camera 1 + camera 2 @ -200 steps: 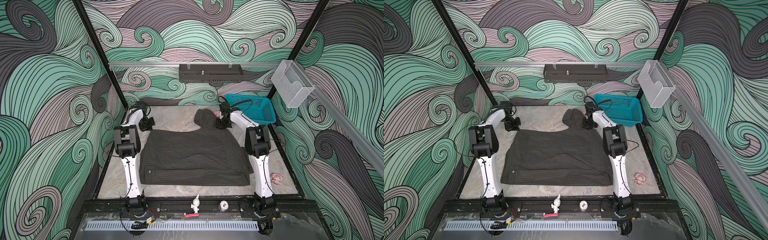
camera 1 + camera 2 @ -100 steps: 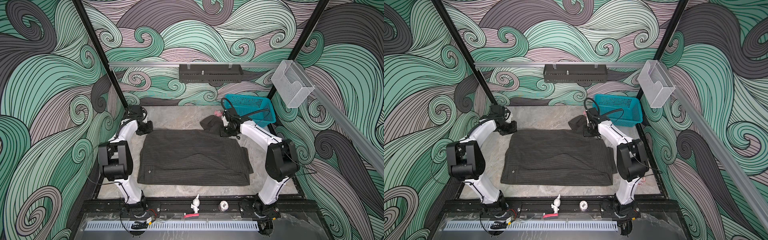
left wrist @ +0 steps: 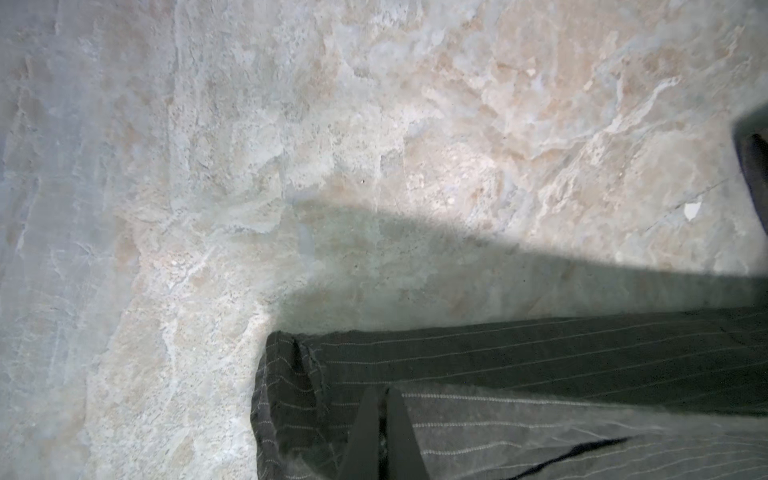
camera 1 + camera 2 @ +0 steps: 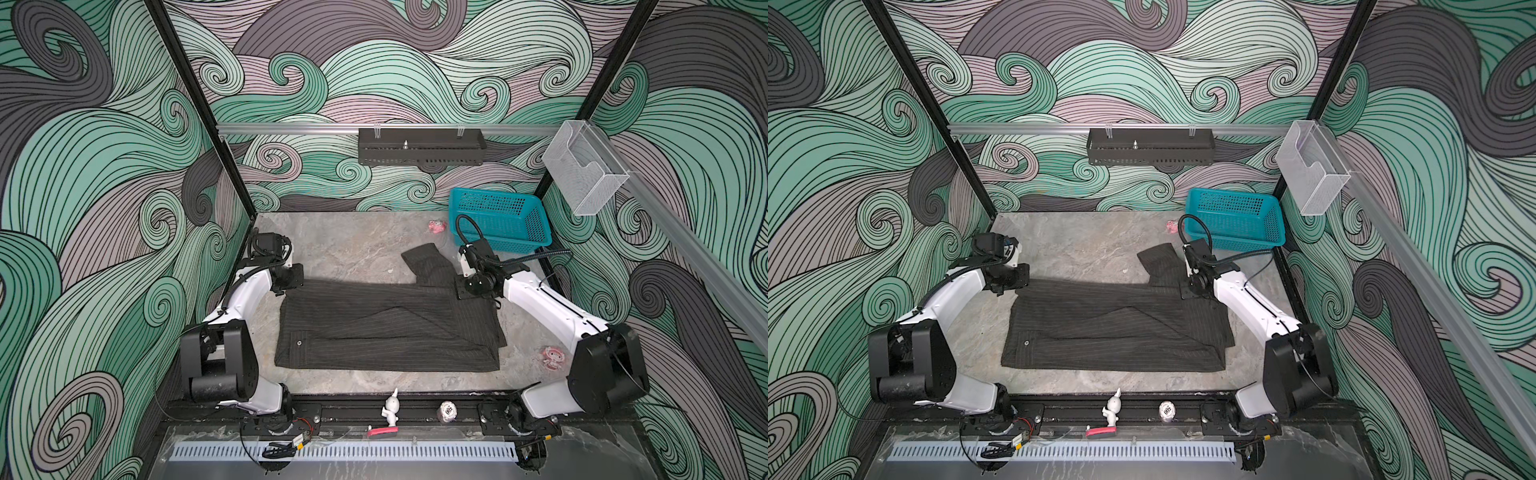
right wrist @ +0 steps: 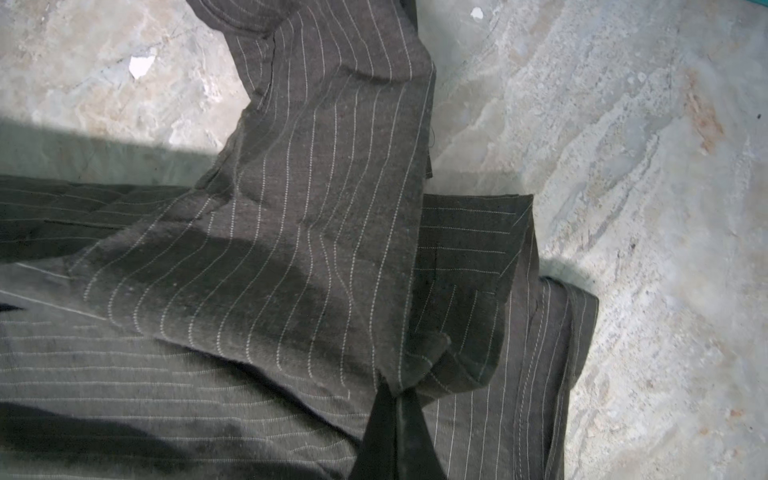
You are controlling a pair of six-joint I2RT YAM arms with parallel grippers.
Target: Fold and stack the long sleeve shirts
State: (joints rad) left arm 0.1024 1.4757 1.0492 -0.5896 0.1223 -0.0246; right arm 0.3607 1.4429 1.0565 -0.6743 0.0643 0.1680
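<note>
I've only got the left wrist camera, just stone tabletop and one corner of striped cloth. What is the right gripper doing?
Observer: The right gripper is shut on the shirt, pinching cloth at its far right corner.
Operator: Does anything stick out past that far edge?
Observer: Yes, a sleeve runs out across the table beyond it, pointing to the back and slightly left, left of the teal basket.
Operator: Anything else near the basket?
Observer: A small pink toy sits on the table beside it, apart from the sleeve.
</note>
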